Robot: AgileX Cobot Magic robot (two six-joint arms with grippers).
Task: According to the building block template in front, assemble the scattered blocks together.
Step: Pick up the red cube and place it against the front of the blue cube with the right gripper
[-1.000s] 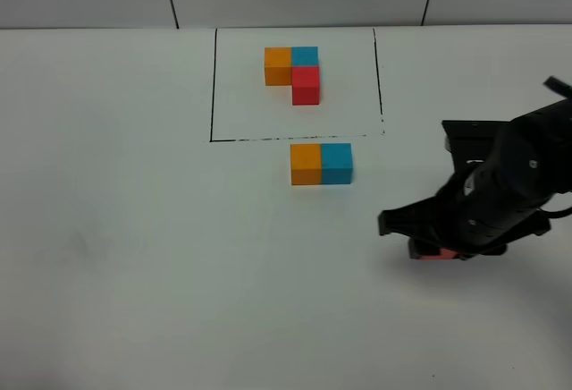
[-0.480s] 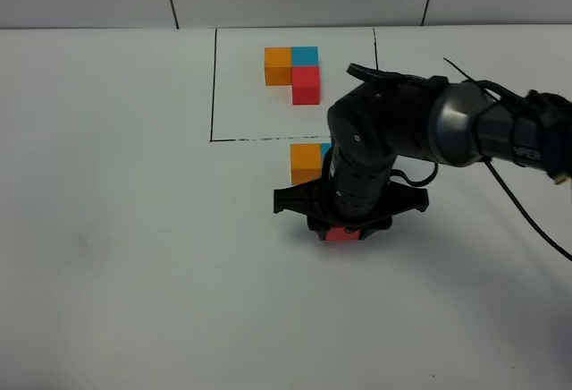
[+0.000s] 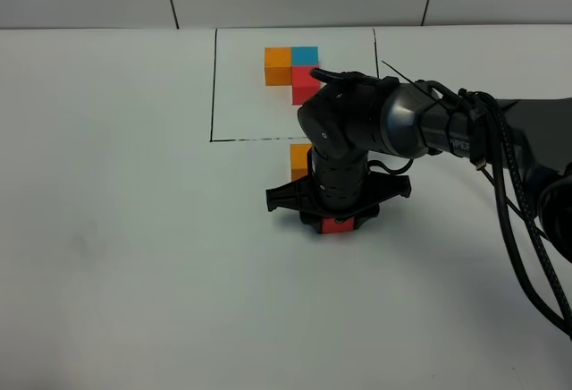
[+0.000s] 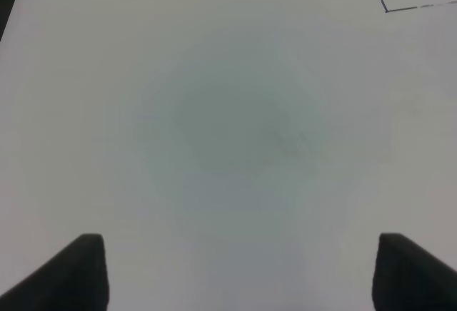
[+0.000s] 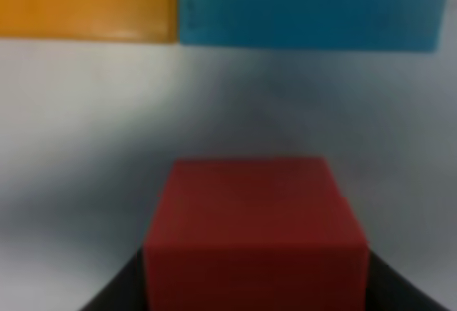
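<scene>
The building block template (image 3: 279, 65), an L of orange, cyan and red cubes, sits inside the black-line rectangle (image 3: 213, 86) at the back; my right arm partly hides its red cube. My right gripper (image 3: 336, 218) is shut on the red block (image 3: 338, 226), low over the table just in front of the scattered pair. In the exterior view only part of the orange block (image 3: 298, 161) shows; the arm hides the cyan one. The right wrist view shows the red block (image 5: 253, 225) apart from the joined orange block (image 5: 86, 3) and cyan block (image 5: 307, 6). My left gripper (image 4: 239, 272) is open and empty.
The white table (image 3: 116, 256) stretches wide to the left and front. The right arm's cables (image 3: 518, 220) trail along the right side. A corner of the black line (image 4: 389, 8) shows in the left wrist view.
My right arm has swung left from the table's right side, carrying the red block to just in front of the orange and cyan pair. It now covers the cyan block.
</scene>
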